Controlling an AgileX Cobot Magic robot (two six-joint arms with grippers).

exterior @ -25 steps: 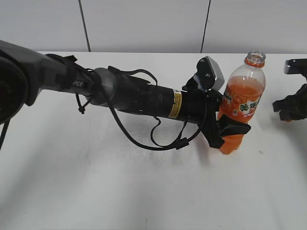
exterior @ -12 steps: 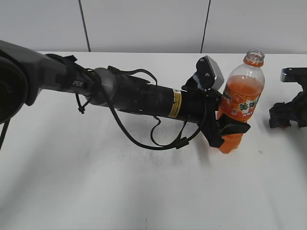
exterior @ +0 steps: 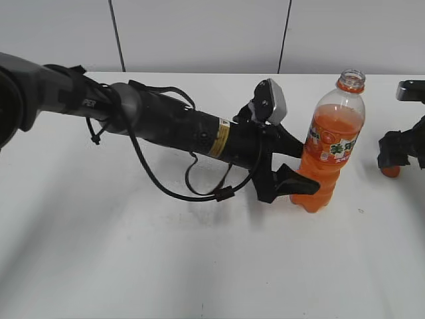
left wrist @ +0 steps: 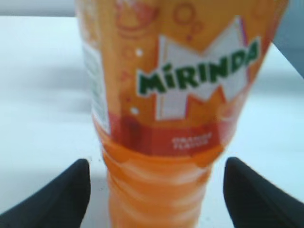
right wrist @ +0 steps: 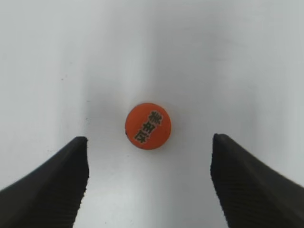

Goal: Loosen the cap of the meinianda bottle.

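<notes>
The meinianda bottle [exterior: 330, 143] stands upright on the white table, its neck open with no cap on it. In the left wrist view the bottle [left wrist: 171, 109] fills the middle. My left gripper [exterior: 300, 165] is open, its fingers [left wrist: 156, 194] on either side of the bottle's lower body with gaps on both sides. The orange cap [right wrist: 147, 126] lies flat on the table, top side up. My right gripper [right wrist: 149, 183] is open above it and touches nothing. In the exterior view the cap [exterior: 390, 171] lies under my right gripper [exterior: 400, 153] at the right edge.
The white table [exterior: 166, 252] runs to a grey panelled wall [exterior: 199, 33] at the back. My left arm with its looped cables [exterior: 186, 129] stretches across the table's middle from the left.
My left gripper has let go of the bottle, opened and drawn back to the left. My right gripper has opened, and the cap now lies on the table beneath it.
</notes>
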